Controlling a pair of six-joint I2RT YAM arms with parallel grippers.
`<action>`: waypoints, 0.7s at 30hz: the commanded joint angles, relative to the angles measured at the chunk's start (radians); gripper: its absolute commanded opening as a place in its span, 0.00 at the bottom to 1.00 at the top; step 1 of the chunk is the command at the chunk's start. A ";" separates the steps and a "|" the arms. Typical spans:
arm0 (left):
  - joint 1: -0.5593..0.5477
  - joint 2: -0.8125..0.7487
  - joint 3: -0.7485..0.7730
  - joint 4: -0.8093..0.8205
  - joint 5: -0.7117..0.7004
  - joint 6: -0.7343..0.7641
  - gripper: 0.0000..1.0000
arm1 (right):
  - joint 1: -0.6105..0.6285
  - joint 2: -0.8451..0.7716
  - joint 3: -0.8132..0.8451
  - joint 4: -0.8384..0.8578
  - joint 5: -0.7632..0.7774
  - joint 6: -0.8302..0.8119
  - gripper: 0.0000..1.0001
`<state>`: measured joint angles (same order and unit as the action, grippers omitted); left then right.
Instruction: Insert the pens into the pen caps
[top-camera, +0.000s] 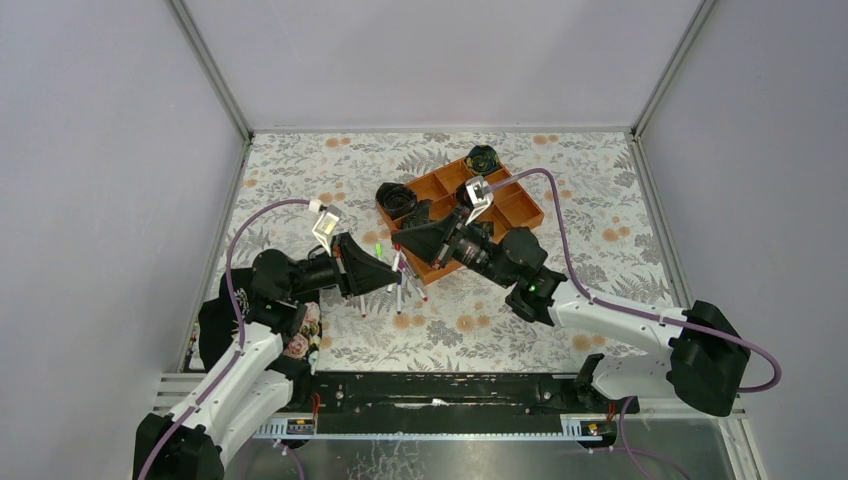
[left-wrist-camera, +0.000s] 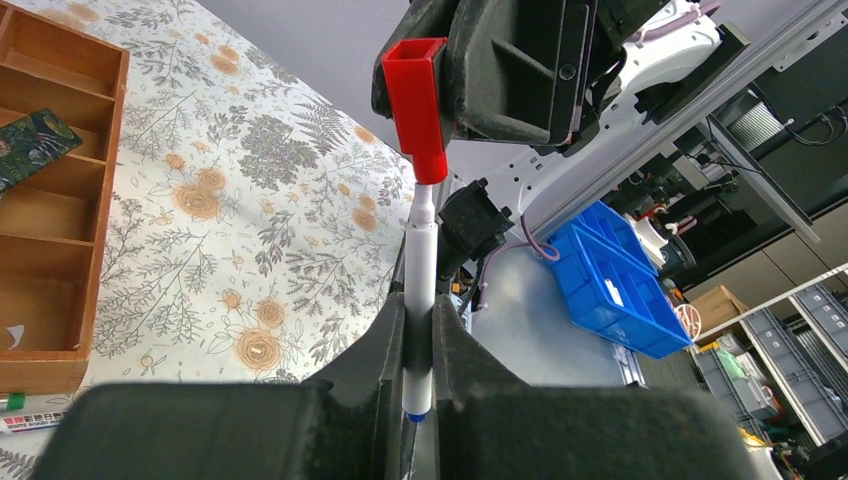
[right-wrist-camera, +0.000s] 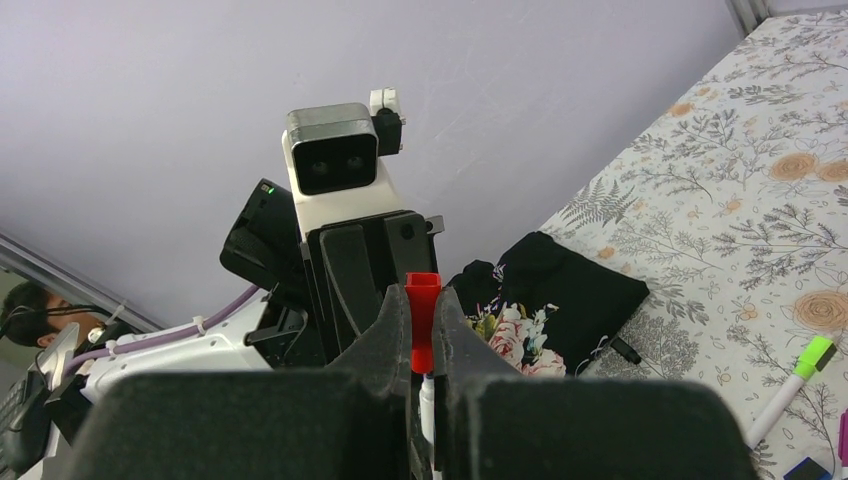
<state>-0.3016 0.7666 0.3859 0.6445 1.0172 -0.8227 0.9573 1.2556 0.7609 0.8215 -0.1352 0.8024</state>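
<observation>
My left gripper (left-wrist-camera: 420, 312) is shut on a white pen (left-wrist-camera: 421, 262) with a blue rear end and holds it upright above the table. My right gripper (right-wrist-camera: 422, 306) is shut on a red pen cap (right-wrist-camera: 422, 325). The pen's tip sits in the mouth of the red cap (left-wrist-camera: 419, 105), and the white barrel (right-wrist-camera: 428, 402) shows just below the cap. In the top view the left gripper (top-camera: 391, 271) and the right gripper (top-camera: 404, 244) meet nose to nose over the table's middle. Several more pens (top-camera: 402, 293) lie below them, and a green-capped pen (right-wrist-camera: 796, 384) lies nearby.
A wooden compartment tray (top-camera: 515, 205) sits behind the grippers with dark rolled fabric (top-camera: 483, 157) in it; the tray also shows in the left wrist view (left-wrist-camera: 95, 260). A black floral cloth (top-camera: 303, 330) lies by the left arm's base.
</observation>
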 joint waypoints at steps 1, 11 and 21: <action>0.004 -0.010 0.002 0.099 -0.027 -0.018 0.00 | 0.028 -0.030 -0.021 0.025 -0.061 -0.039 0.00; 0.004 -0.020 -0.013 0.133 -0.001 -0.070 0.00 | 0.028 0.002 -0.013 0.050 -0.064 -0.077 0.00; 0.004 -0.044 -0.059 0.276 -0.015 -0.207 0.00 | 0.026 -0.009 -0.023 0.044 -0.064 -0.074 0.00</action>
<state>-0.3000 0.7517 0.3378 0.7719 1.0309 -0.9684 0.9695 1.2602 0.7444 0.8566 -0.1757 0.7479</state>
